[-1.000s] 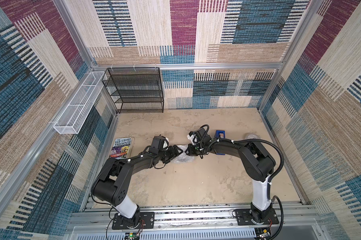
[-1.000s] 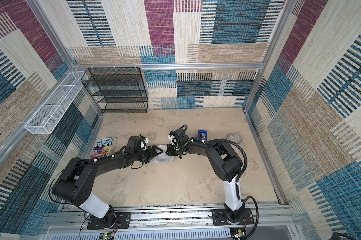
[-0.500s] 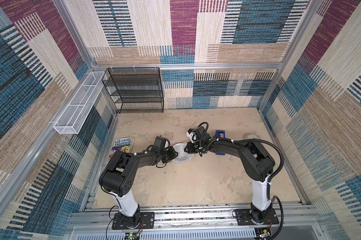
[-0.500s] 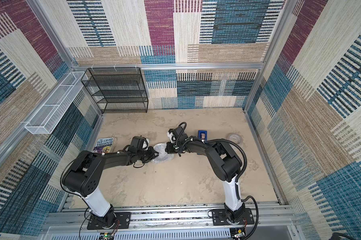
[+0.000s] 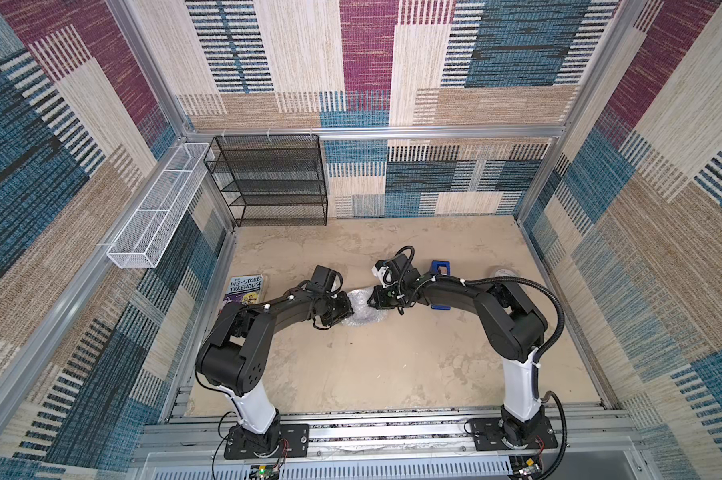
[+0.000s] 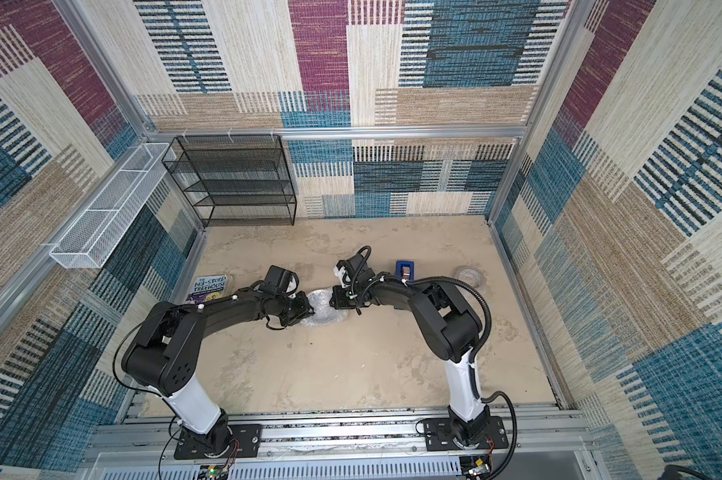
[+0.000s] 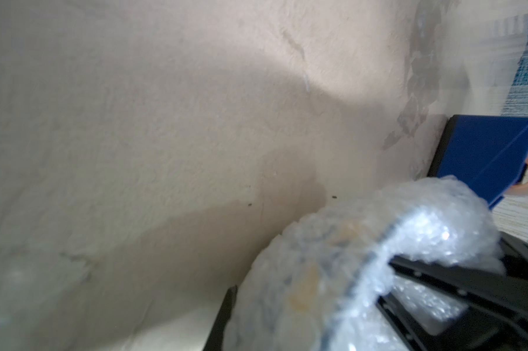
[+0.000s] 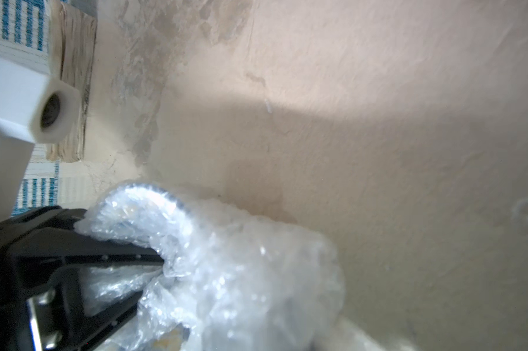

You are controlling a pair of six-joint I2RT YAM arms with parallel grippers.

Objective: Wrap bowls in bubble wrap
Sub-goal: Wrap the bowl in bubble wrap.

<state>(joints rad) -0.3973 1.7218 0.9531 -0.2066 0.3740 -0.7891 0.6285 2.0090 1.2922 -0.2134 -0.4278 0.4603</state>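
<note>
Tucking wrap round the bowl at mid surface, both arms at one bundle.
Bundle lies on the surface between left end effector and right end effector, each touching it from its own side. Judged best done low: one side pins the fold on the rim, the opposite one draws loose film under. No lifting, since ceramic likely slides inside slick plastic. Dispenser sits just beyond the right arm, handy for sealing. Jaws look narrow, tips buried in film; gripping or merely pressing, cannot tell for either. Bowl shows only as a dark rim line and yellow smudges through film in the left wrist view. Top views hide it under wrap and wrists. Both wrist views blurred.
</note>
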